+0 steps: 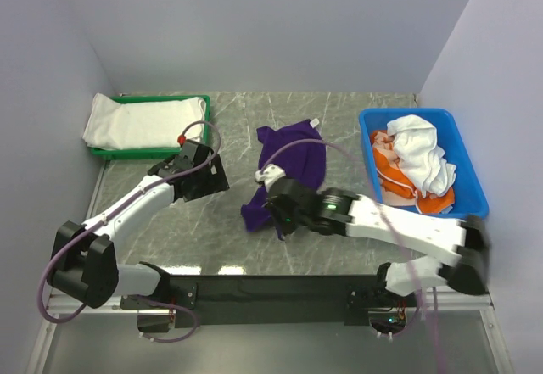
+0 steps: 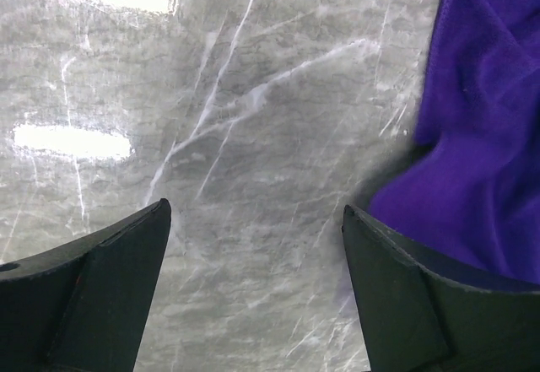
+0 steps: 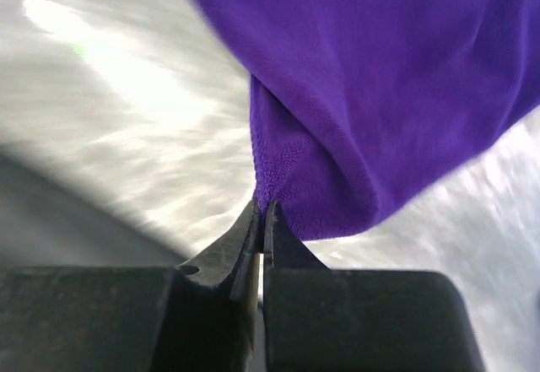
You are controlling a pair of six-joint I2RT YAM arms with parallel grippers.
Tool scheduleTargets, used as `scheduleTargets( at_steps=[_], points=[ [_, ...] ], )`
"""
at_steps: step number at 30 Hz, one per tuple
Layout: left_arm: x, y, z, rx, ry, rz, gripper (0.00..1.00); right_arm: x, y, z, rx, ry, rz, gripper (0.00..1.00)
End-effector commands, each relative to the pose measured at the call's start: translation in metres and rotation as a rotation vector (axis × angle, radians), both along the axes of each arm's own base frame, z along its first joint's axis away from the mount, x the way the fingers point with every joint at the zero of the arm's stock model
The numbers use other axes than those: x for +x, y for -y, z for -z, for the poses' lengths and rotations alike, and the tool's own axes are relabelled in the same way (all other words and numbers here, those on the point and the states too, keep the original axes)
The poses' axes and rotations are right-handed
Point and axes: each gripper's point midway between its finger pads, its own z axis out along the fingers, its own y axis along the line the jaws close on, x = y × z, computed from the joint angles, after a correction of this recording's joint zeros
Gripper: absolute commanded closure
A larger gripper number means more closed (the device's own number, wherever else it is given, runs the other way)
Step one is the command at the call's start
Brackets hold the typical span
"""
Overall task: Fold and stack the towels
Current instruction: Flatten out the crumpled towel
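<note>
A purple towel (image 1: 293,170) lies crumpled in the middle of the marble table. My right gripper (image 1: 277,213) is shut on the towel's near edge (image 3: 278,178), and the cloth hangs from the fingertips in the right wrist view. My left gripper (image 1: 212,179) is open and empty, just left of the towel; its view shows bare marble between the fingers (image 2: 118,279) and the purple towel (image 2: 481,136) by the right finger. A folded white towel (image 1: 140,122) lies in the green tray (image 1: 202,103) at the back left.
A blue bin (image 1: 467,166) at the right holds crumpled white (image 1: 424,153) and orange towels (image 1: 394,175). Grey walls close in the left, back and right. A black rail (image 1: 271,289) runs along the near edge.
</note>
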Motion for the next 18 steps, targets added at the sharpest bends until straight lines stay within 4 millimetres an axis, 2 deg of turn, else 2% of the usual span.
scheduleTargets(
  at_steps=[1,2,4,5,6,7,8,9,11,14,16,18],
  points=[
    [0.005,-0.003,-0.016,0.010,0.053,0.015,0.12,-0.046,-0.020,-0.047,0.275,-0.074,-0.291,1.00],
    [0.004,-0.004,-0.017,0.017,0.050,0.014,0.12,-0.055,-0.019,-0.046,0.297,-0.099,-0.324,0.97],
    [0.003,-0.003,-0.019,0.009,0.051,0.015,0.12,-0.069,-0.009,-0.032,0.281,-0.152,-0.349,0.91],
    [0.002,-0.003,-0.019,0.005,0.051,0.015,0.12,-0.080,-0.008,-0.025,0.283,-0.207,-0.383,0.77],
    [-0.001,0.000,-0.020,-0.011,0.048,0.024,0.12,-0.088,-0.002,-0.009,0.241,-0.258,-0.401,0.72],
    [-0.002,0.000,-0.019,-0.015,0.041,0.024,0.12,-0.095,0.000,-0.002,0.230,-0.296,-0.419,0.67],
    [-0.004,0.000,-0.018,-0.018,0.037,0.022,0.12,-0.103,-0.001,0.004,0.230,-0.342,-0.445,0.58],
    [-0.007,0.000,-0.019,-0.024,0.033,0.025,0.12,-0.107,0.000,0.008,0.228,-0.359,-0.457,0.52],
    [-0.013,0.000,-0.017,-0.035,0.024,0.031,0.12,-0.106,-0.002,0.006,0.234,-0.353,-0.470,0.40],
    [-0.021,-0.002,-0.017,-0.041,0.022,0.035,0.12,-0.084,-0.006,-0.005,0.253,-0.262,-0.386,0.31],
    [-0.023,0.000,-0.018,-0.057,0.030,0.045,0.13,-0.046,0.002,-0.007,0.234,-0.179,-0.236,0.32],
    [-0.027,0.009,-0.014,-0.097,0.019,0.078,0.16,-0.020,0.012,0.001,0.209,-0.174,-0.079,0.35]
  ],
)
